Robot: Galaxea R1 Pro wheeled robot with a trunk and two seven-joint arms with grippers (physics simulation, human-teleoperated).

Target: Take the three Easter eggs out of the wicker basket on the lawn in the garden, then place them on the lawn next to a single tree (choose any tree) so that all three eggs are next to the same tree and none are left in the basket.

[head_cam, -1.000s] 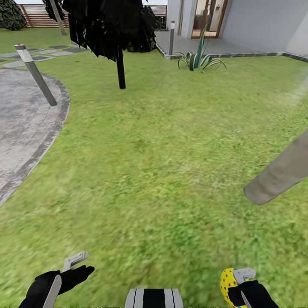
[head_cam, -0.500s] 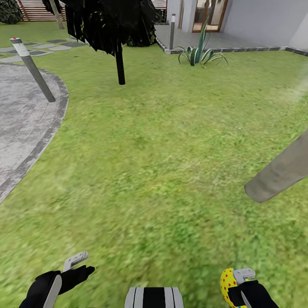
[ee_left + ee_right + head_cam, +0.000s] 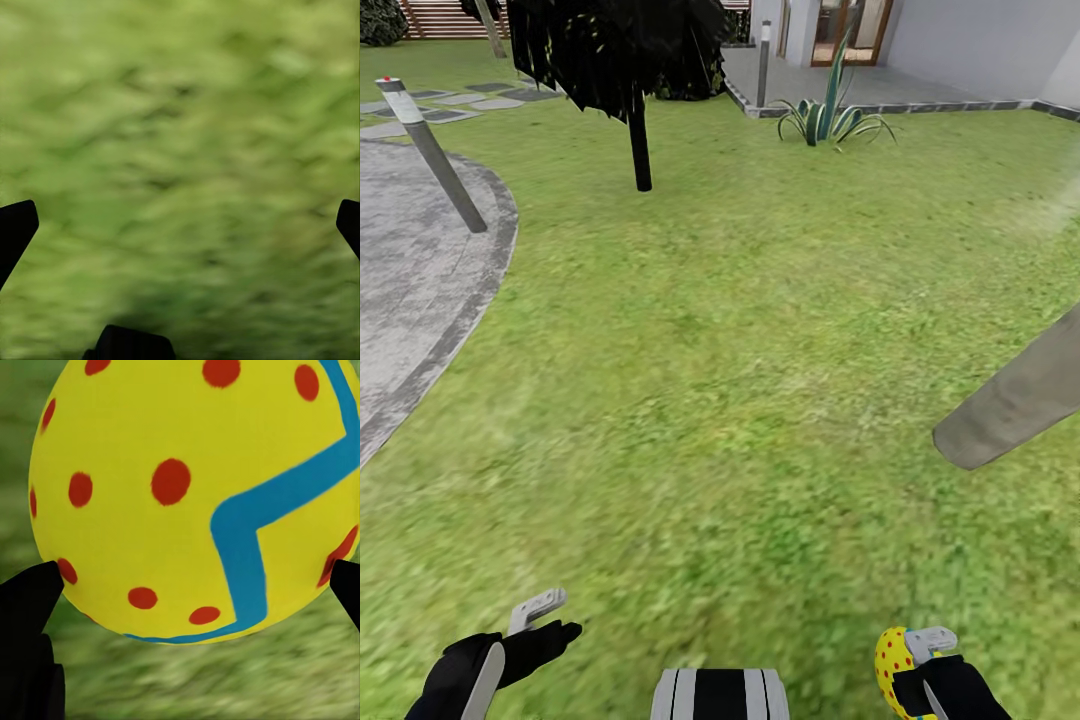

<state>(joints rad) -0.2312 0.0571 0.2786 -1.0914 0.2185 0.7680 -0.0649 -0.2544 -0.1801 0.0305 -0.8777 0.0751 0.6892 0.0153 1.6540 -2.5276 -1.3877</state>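
My right gripper [image 3: 910,652] sits at the bottom right of the head view, shut on a yellow Easter egg [image 3: 890,660] with red dots. Up close, the egg [image 3: 187,487] shows a blue zigzag band between the two dark fingertips [image 3: 30,592]. At the bottom left my left gripper [image 3: 548,620] is open and holds nothing; grass shows between its wide-apart fingers [image 3: 15,229]. The lawn [image 3: 740,350] spreads ahead. A pale grey-brown tree trunk [image 3: 1015,400] leans in at the right. The wicker basket is out of view.
A dark-crowned tree [image 3: 641,150] stands far ahead to the left. A grey paved round area [image 3: 410,270] with a bollard [image 3: 435,155] lies at the left. A spiky plant [image 3: 830,115], a paved patio and a house wall are at the back right.
The whole head view has shifted: the far tree, bollard and plant sit slightly higher in the picture. Both grippers keep their places, the right one still shut on the egg.
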